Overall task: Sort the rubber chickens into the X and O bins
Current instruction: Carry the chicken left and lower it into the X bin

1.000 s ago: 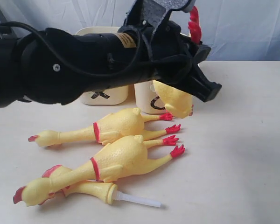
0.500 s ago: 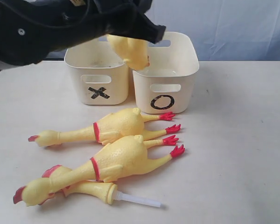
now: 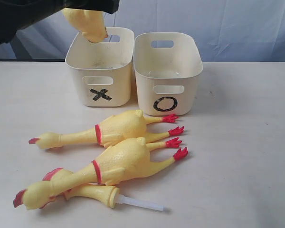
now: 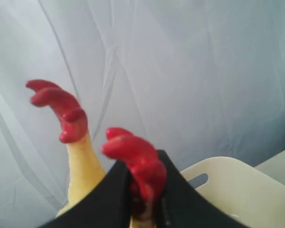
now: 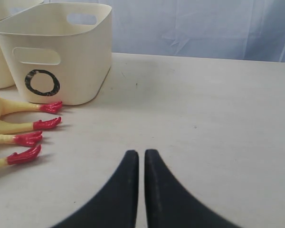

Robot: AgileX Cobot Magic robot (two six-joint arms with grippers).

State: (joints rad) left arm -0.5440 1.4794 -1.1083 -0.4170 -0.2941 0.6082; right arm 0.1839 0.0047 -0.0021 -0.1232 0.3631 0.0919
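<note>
Left tool [image 4: 142,164] clamped on headless chicken body [image 3: 85,23] by a leg, hanging over X bin [image 3: 80,97] at bench [image 3: 237,142] far edge. Right tool [image 5: 141,159] pressed together, held above the bench, away from O bin [image 5: 80,71]. Whole chickens [image 3: 121,127] lie mid-bench.

- Headless body [image 3: 87,23] in my left claw [image 4: 141,166] hangs over the X bin [image 3: 121,90] — open mouth below.
- Chickens [image 3: 123,126] lie before both bins, barring low passes.
- Right of the O bin [image 3: 190,95], bare table [image 3: 247,142] — room for my right claw [image 5: 141,156].
</note>
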